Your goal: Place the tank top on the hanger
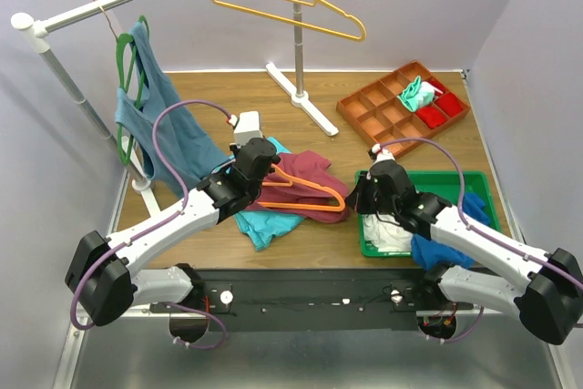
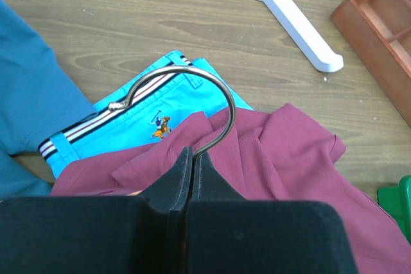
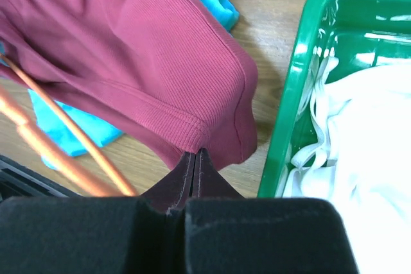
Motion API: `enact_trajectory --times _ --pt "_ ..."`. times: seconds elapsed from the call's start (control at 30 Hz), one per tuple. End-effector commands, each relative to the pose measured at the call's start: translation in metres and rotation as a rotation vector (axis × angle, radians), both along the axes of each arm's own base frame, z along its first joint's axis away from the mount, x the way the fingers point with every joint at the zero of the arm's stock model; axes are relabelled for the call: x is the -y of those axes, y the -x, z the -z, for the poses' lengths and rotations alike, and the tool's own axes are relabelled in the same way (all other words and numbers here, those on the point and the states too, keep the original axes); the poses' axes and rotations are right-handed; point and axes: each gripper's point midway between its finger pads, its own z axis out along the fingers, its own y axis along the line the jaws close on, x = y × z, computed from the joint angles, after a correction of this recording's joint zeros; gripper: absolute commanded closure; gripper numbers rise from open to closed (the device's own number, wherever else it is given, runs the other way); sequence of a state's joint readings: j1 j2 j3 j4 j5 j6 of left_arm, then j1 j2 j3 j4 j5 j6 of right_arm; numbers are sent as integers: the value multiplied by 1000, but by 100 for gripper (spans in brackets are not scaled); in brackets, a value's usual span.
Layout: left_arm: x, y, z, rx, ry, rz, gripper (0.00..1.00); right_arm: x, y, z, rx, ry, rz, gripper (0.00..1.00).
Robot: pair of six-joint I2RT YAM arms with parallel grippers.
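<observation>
Left hand [image 2: 191,157]: fingers pressed together, clamped on the hanger [image 1: 310,194] at the root of its metal hook [image 2: 221,97]. The hook curls up out of the fingertips in the left wrist view.

Right hand [image 3: 196,156]: fingers together, pinching the ribbed hem of the tank top [image 3: 148,49] at its lower corner, just left of the green tray [image 3: 292,94].

Tank top lies crumpled at centre of the tabletop [image 1: 273,102], between the two hands. It lies partly over a turquoise garment [image 2: 160,104]. The hanger's orange arms cross its near edge in the top view.

Surroundings:
- White cloth [image 3: 359,178] lies in the green tray, lower right of the top view.
- Brown divided tray [image 1: 383,114] at upper right, well apart from both hands.
- Blue-grey top [image 1: 159,102] hangs on a green hanger [image 1: 126,66] at upper left, its lower end draped near the left arm.
- Yellow hanger [image 1: 291,2] hangs at top centre.
- White rack foot [image 2: 292,14] stands beyond the tank top.
</observation>
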State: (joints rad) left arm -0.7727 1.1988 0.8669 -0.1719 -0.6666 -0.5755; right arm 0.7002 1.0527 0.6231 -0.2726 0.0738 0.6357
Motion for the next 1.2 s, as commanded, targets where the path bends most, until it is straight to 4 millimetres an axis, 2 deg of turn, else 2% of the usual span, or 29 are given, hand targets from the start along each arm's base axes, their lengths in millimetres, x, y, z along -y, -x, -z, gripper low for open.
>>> enact_trajectory --times 0.0,0.17,0.4,0.67,0.83,0.87,0.9,1.0,1.17 --pt "-10 -7 -6 56 13 -84 100 2 -4 -17 8 15 22 99" --pt "-14 -9 -1 60 5 -116 100 1 -8 -32 7 36 23 99" --pt "-13 -15 1 81 40 -156 100 9 3 -27 -46 87 3 99" --pt "-13 -15 7 76 43 -168 100 15 3 -35 -41 102 23 99" --pt "-11 -16 7 80 50 -165 100 -4 0 -48 -65 46 -17 99" --pt "-11 -17 7 80 51 -165 100 -11 -3 -56 -61 26 -24 99" --pt "-11 -17 7 81 54 -165 100 -17 -4 -53 -87 23 -41 99" --pt "-11 -17 6 85 56 -169 100 -32 -7 -60 -115 -3 -75 99" --pt "-16 -17 4 96 45 -190 100 -42 -12 -72 -109 -35 -75 99"
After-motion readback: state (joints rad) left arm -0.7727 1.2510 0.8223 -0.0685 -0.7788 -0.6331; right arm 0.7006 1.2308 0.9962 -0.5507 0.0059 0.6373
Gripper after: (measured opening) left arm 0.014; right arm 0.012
